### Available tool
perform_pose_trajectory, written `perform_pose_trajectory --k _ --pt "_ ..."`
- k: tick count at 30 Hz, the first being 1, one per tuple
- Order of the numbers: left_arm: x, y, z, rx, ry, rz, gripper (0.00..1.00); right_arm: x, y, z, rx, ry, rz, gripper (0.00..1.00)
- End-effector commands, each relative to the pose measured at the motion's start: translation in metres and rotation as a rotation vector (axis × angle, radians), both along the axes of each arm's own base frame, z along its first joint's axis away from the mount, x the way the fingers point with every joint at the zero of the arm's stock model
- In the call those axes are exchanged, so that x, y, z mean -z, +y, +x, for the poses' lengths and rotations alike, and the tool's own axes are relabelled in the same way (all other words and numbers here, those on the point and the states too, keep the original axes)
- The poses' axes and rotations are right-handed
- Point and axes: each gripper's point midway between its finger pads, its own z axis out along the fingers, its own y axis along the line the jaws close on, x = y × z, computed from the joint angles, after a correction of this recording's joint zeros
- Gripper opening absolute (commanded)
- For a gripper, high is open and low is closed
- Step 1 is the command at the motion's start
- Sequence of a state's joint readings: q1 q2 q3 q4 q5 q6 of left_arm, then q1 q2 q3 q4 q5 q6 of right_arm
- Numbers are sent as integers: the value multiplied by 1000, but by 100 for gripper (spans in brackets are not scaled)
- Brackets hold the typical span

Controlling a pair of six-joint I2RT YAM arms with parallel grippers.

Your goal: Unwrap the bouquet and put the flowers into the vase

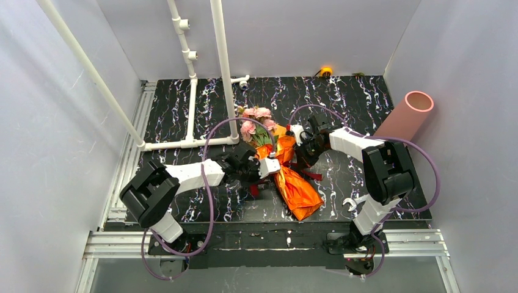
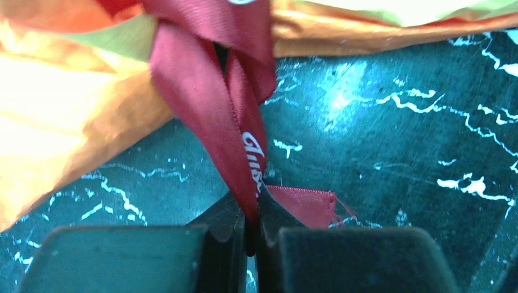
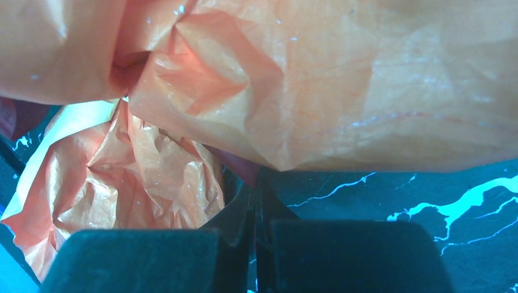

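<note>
Left hand (image 2: 251, 237) is pressed together on one tail of the dark red ribbon (image 2: 207, 104), pinching it just above the tabletop (image 1: 354, 104), on the side of the bouquet (image 1: 293, 183) away from the vase (image 1: 406, 116). Right hand (image 3: 253, 207) sits between the bouquet and the vase, its fingers shut at the edge of the orange wrapping paper (image 3: 366, 91). Whether anything is caught between them I cannot tell.

The bouquet lies flat, well apart from the vase. The satin ribbon looks thin and slippery, so I would judge a firm pinch near the tail's end to be best for pulling the tie loose. The paper looks light and crinkly and likely tears easily. The flowers (image 1: 253, 122) look light and soft-headed and are better taken by the stems.

Count: one bouquet, one ribbon, one vase, and at least three pink blooms showing.
</note>
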State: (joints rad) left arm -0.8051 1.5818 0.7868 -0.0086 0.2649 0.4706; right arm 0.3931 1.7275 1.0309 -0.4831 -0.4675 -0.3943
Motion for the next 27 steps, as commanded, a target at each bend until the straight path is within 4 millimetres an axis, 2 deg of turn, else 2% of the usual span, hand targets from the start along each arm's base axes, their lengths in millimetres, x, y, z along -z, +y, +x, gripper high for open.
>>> perform_pose_trajectory --k 1,10,17,20,24,27 --pt "-18 24 4 -60 27 49 0 -7 -12 -2 8 -20 -41 1" --pt "-23 56 26 -125 36 82 0 -1 -42 -3 50 -33 -160 1" --pt "-26 77 29 -101 8 103 0 1 -59 -10 51 -38 -221 1" --pt "-28 80 30 -92 -9 78 0 2 -58 -14 49 -23 -212 1" --pt "-39 72 21 -15 -19 8 0 3 -55 -17 59 4 -199 1" --pt "-40 77 25 -35 -45 26 0 3 -63 -16 59 -4 -229 1"
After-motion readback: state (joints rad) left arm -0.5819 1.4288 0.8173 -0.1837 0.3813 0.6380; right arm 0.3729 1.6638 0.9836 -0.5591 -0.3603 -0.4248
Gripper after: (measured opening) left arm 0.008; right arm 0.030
